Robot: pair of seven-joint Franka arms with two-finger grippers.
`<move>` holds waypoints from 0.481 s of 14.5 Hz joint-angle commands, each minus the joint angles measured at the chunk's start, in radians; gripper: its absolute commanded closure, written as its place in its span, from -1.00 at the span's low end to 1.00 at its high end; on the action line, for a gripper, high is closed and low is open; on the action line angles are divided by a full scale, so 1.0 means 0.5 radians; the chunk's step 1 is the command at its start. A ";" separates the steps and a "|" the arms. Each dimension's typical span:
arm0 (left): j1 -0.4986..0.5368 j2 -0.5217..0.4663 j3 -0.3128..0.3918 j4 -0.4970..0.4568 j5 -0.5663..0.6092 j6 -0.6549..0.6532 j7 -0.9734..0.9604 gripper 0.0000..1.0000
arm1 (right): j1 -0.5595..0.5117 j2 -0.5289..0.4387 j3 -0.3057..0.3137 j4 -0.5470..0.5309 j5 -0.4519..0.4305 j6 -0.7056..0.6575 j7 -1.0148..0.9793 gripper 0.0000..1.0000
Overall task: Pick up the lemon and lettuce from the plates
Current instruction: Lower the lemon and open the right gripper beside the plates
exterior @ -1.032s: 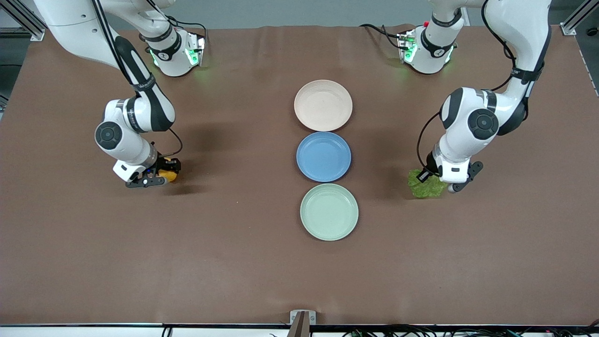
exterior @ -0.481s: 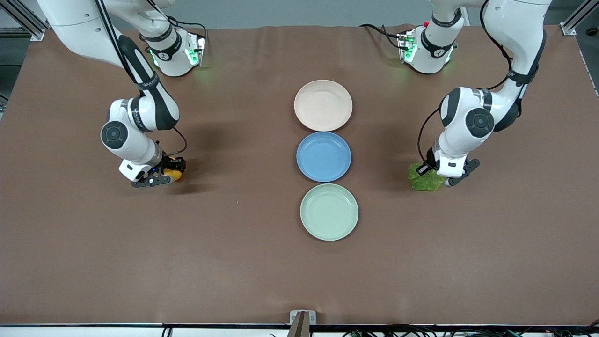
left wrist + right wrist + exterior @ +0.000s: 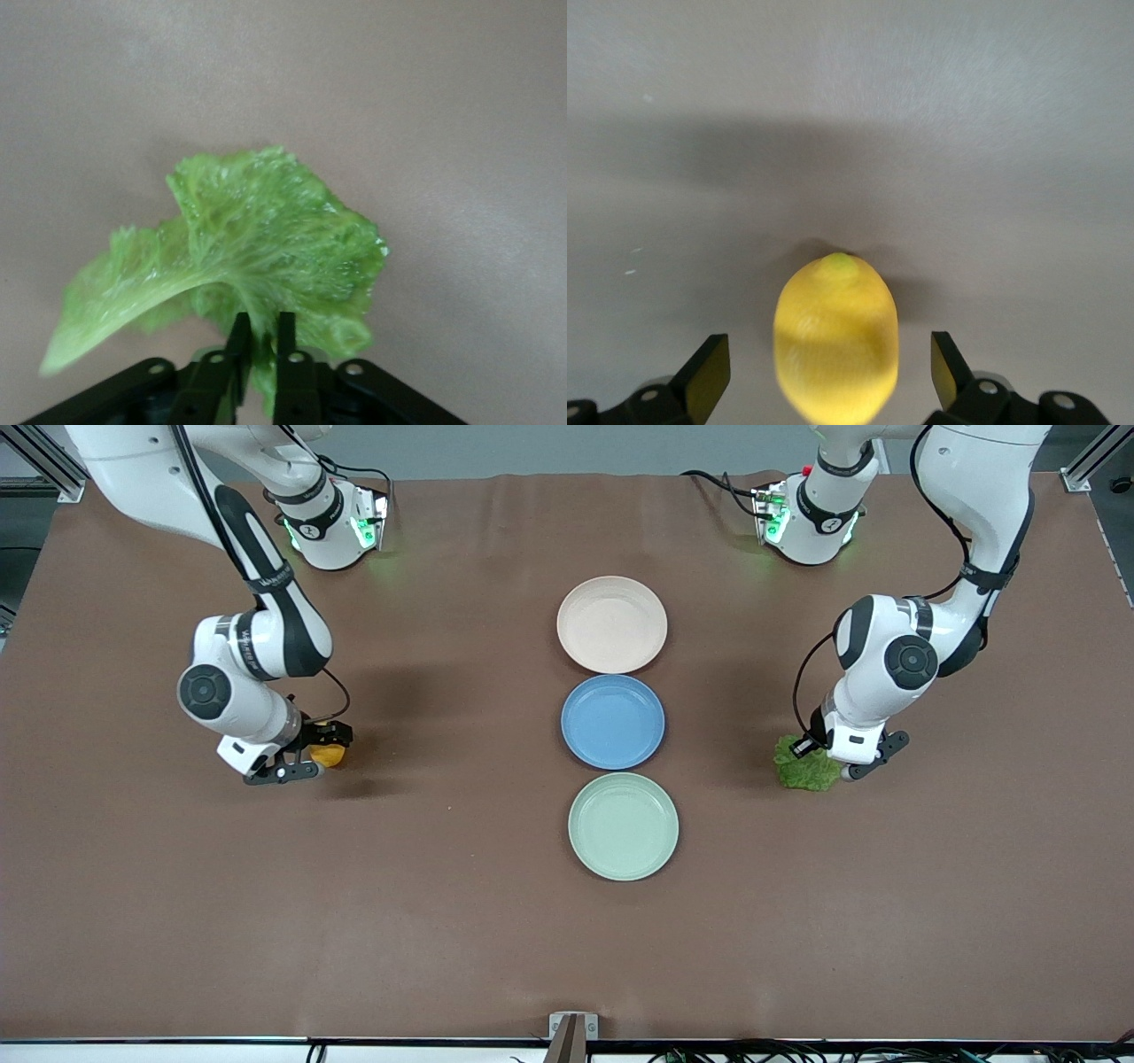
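At the middle left of the front view the right gripper (image 3: 301, 760) has just let go: its fingers (image 3: 709, 376) now stand wide on either side of the lemon (image 3: 329, 755), which lies on the brown table (image 3: 443, 921) well away from the 3 plates. At the middle right the left gripper (image 3: 828, 759) stays pinched narrow on the lettuce's leafy edge. The beige-pink plate (image 3: 611, 623) and mint plate (image 3: 623, 825) are both bare, so I judge only the lettuce release remains
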 commanded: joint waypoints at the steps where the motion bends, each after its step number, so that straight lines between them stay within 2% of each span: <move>1: 0.016 -0.028 -0.019 0.043 0.019 -0.003 0.015 -1.00 | -0.048 -0.093 0.017 0.245 0.031 -0.390 -0.042 -1.00; 5: 0.013 -0.041 -0.019 0.156 0.022 -0.107 0.033 -1.00 | -0.165 -0.130 0.007 0.628 0.007 -0.807 -0.054 -1.00; 7: 0.022 -0.080 -0.019 0.227 0.022 -0.241 0.241 -0.98 | -0.177 -0.133 0.004 0.821 0.001 -1.019 -0.051 -1.00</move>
